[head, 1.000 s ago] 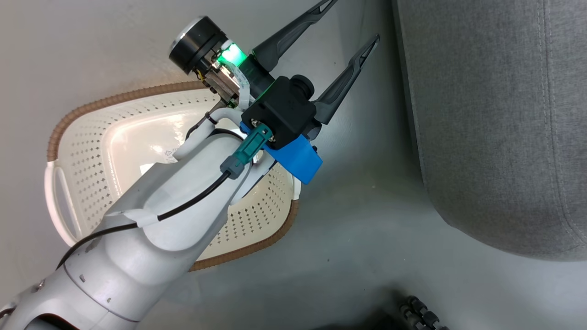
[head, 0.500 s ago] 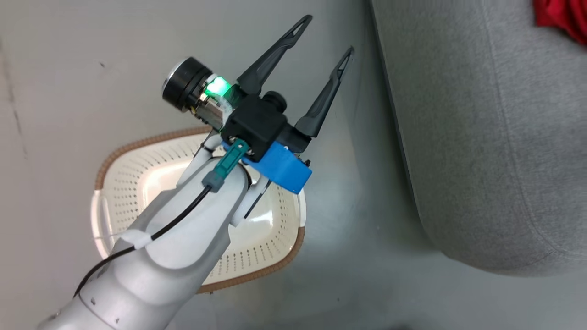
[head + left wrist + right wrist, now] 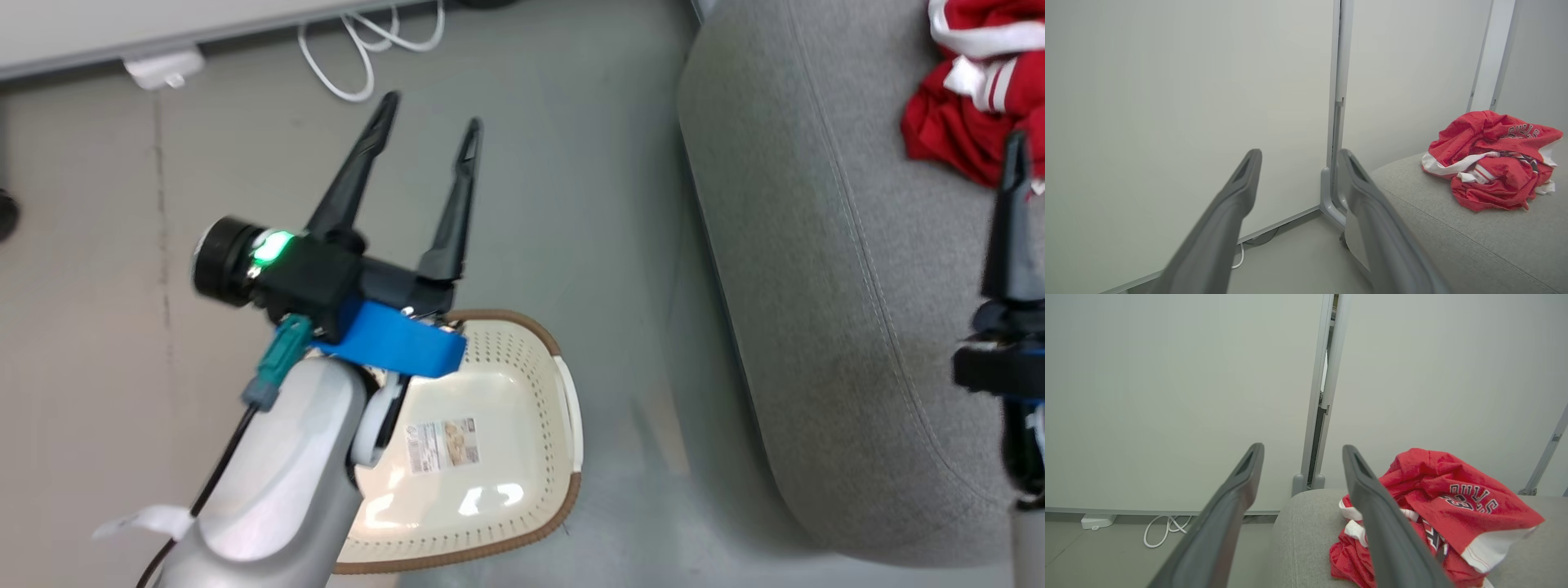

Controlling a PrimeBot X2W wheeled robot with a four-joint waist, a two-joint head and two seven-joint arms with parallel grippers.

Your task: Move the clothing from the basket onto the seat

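Clothing heaped on seat, just beyond parted, empty right gripper

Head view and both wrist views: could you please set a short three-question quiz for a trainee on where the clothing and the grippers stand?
1. True or false: the red jerseys lie in the laundry basket.
2. Where is the clothing? A: on the floor. B: on the grey sofa. C: draped over the basket rim.
3. Fill in: the left gripper and the right gripper both stand ___, holding nothing.
Key: 1 false, the visible part of the basket shows only a label sticker; 2 B; 3 open.
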